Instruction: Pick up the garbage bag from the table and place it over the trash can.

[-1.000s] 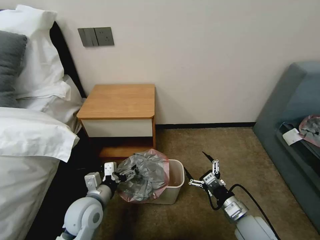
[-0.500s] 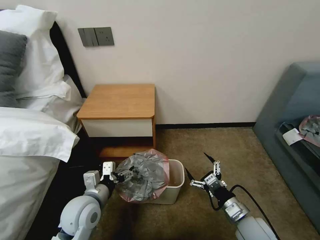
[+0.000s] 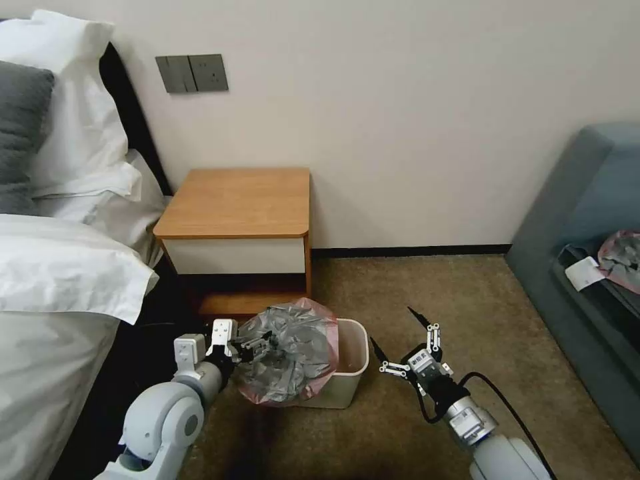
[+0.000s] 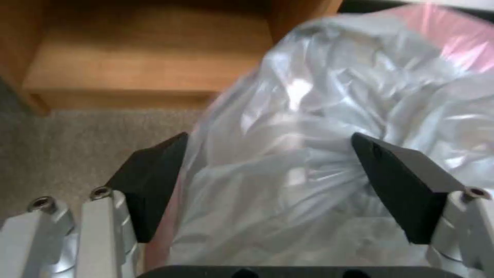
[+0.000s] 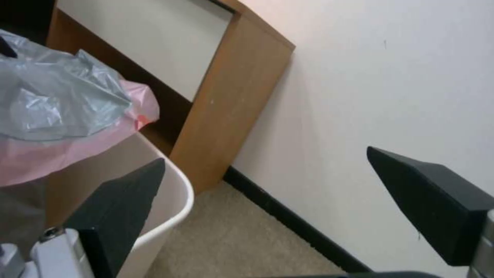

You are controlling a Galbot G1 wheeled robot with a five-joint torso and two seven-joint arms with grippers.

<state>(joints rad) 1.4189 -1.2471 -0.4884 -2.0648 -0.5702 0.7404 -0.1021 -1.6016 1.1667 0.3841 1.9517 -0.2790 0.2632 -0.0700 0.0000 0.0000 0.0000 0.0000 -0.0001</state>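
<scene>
The garbage bag hangs bunched over the left part of the trash can's mouth, its pink-red rim draped across the can's left rim and spilling down the outside onto the near-left side. The right part of the opening lies uncovered. The can stands on the carpet, just in front of the table's lower shelf, near that shelf's right corner.

My left gripper reaches in from the can's left side. From my left wrist, its two dark fingers stand spread with a thick fold of the grey plastic filling the gap between them; I cannot tell whether either pad actually presses the film.

My right gripper hovers well above the carpet to the can's right, apart from it, its fingers splayed wide with nothing between them.
</scene>
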